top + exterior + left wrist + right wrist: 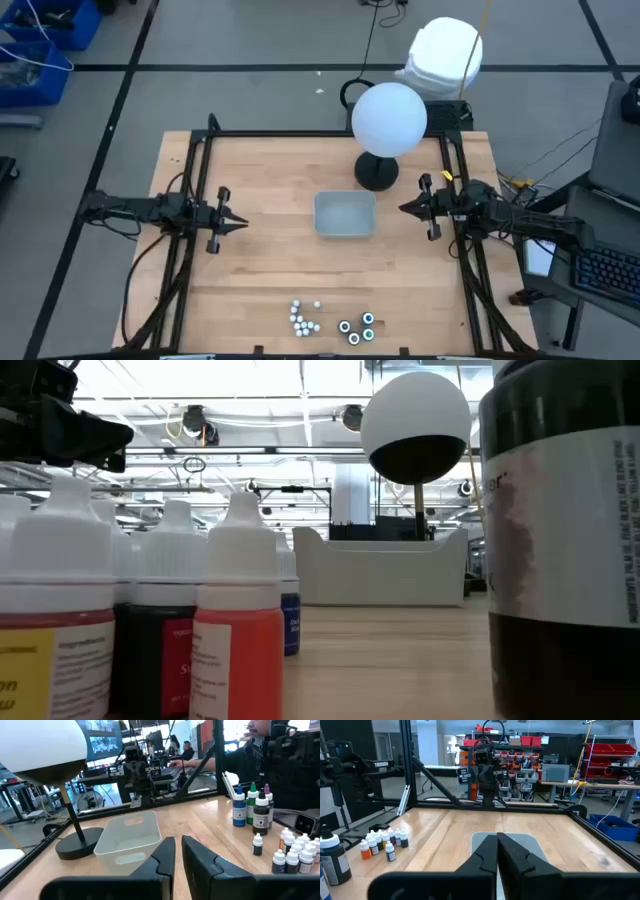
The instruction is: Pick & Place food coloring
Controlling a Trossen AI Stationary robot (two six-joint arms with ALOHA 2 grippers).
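The food coloring stands upright on the wood at the table's near edge: small white-capped bottles (305, 318) and dark round ones (357, 328) beside them. The low view sees them close up (240, 610), and both wrist views show them too (295, 852) (382, 842). My left gripper (243, 222) hovers at the table's left, pointing toward the middle. Its fingers stand a narrow gap apart (178, 857) with nothing between them. My right gripper (403, 208) hovers at the table's right, pointing toward the middle, shut and empty (496, 847). Both are far from the bottles.
A clear grey rectangular tray (345, 215) sits mid-table between the grippers. A lamp with a white globe (389, 120) and a black round base (376, 172) stands just behind it. Larger bottles (252, 807) stand near the small ones. Black frame rails (200, 170) border the table.
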